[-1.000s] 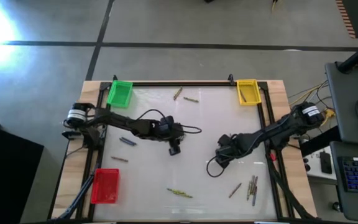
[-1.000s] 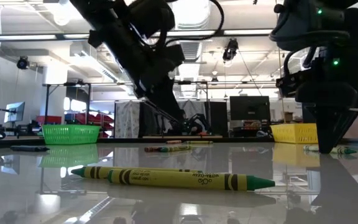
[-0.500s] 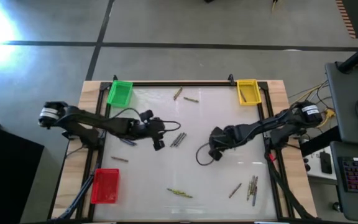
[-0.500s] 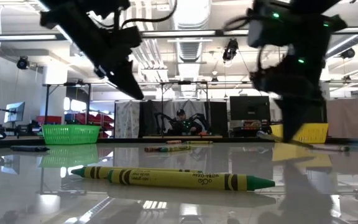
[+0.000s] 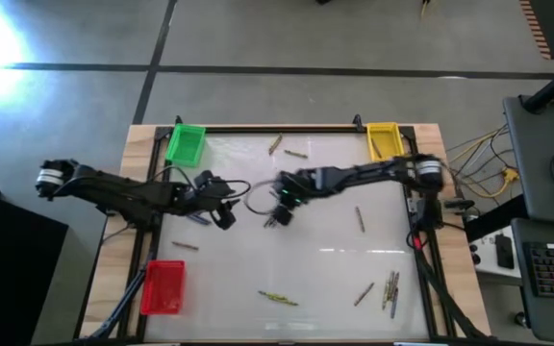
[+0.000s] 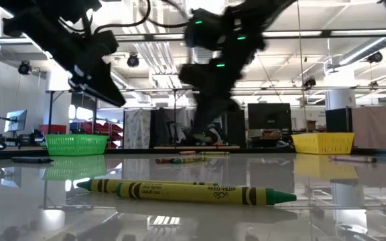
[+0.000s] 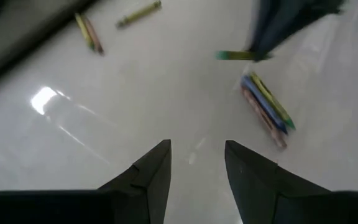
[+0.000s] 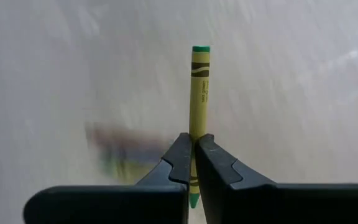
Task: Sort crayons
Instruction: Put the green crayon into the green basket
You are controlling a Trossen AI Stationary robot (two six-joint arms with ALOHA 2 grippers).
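A: How much of the sorting could be judged finished?

B: Very little. One crayon was seen inside the yellow bin (image 5: pixel 383 140); nothing could be made out in the green bin (image 5: pixel 185 143) or the red bin (image 5: pixel 164 287). Most of the crayons (image 5: pixel 390 288) were left scattered over the table (image 5: pixel 325 245): a cluster near the right front corner, a yellow-green pair (image 5: pixel 279 299) at the front edge, two near the back rail, one brownish stick (image 5: pixel 185 246) on the left and one (image 5: pixel 359 218) right of centre.

A: What was held by the right gripper (image 5: pixel 279 210)?

B: Its fingers (image 8: pixel 180 163) were pressed together on a yellow-green crayon (image 8: pixel 199 93), gripped near one end so that most of it stuck out ahead, above the middle of the table. A small bundle (image 7: pixel 266 109) was lying just beside it.

A: And the left gripper (image 5: pixel 223 216)?

B: It was held left of centre with its fingers (image 7: pixel 151 177) apart and nothing between them.

A: So what was left?

B: Nearly everything, it was judged: the held crayon had not yet been delivered to a bin.
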